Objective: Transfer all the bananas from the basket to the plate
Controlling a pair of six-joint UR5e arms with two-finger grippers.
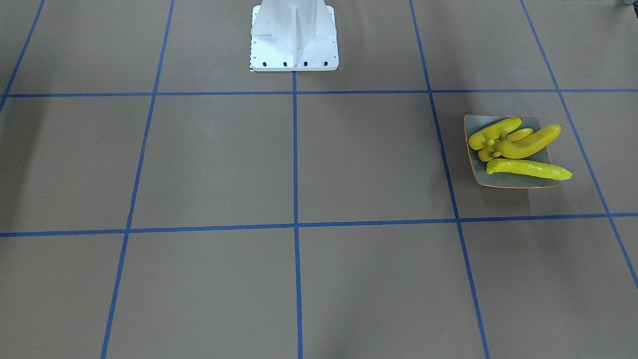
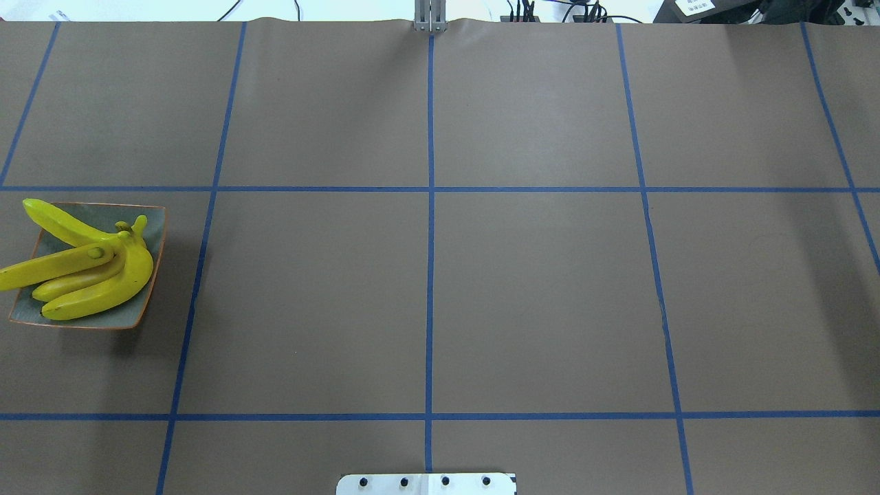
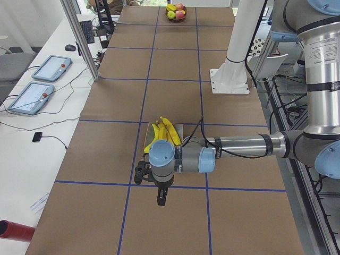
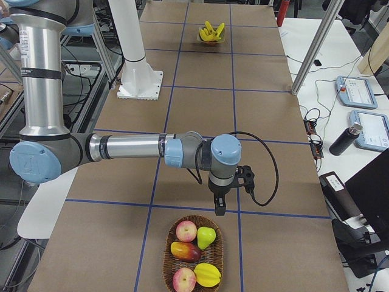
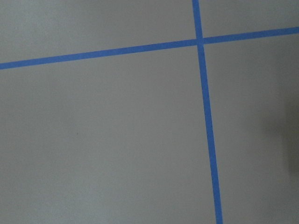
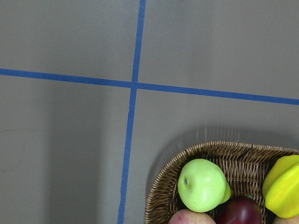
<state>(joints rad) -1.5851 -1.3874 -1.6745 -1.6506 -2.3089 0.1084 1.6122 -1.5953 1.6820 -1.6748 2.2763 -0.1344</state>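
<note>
Several glossy yellow bananas [image 1: 518,144] lie on the small grey-green plate [image 1: 513,181] with an orange rim. In the overhead view the bananas [image 2: 96,282] and plate [image 2: 103,213] are at the table's left edge. The wicker basket [image 4: 165,261] at the right end holds apples, a green pear and other fruit, and no banana shows in it. My left gripper [image 3: 161,199] hangs over bare table beside the plate. My right gripper [image 4: 219,205] hangs just short of the basket [image 6: 163,182]. Both show only in side views, so I cannot tell whether they are open or shut.
The table is brown paper with a blue tape grid. The white robot base [image 1: 294,40] stands at mid-table on the robot's side. Tablets and cables [image 3: 37,85] lie on the white bench beyond the far edge. A metal post [image 4: 310,48] stands at that edge.
</note>
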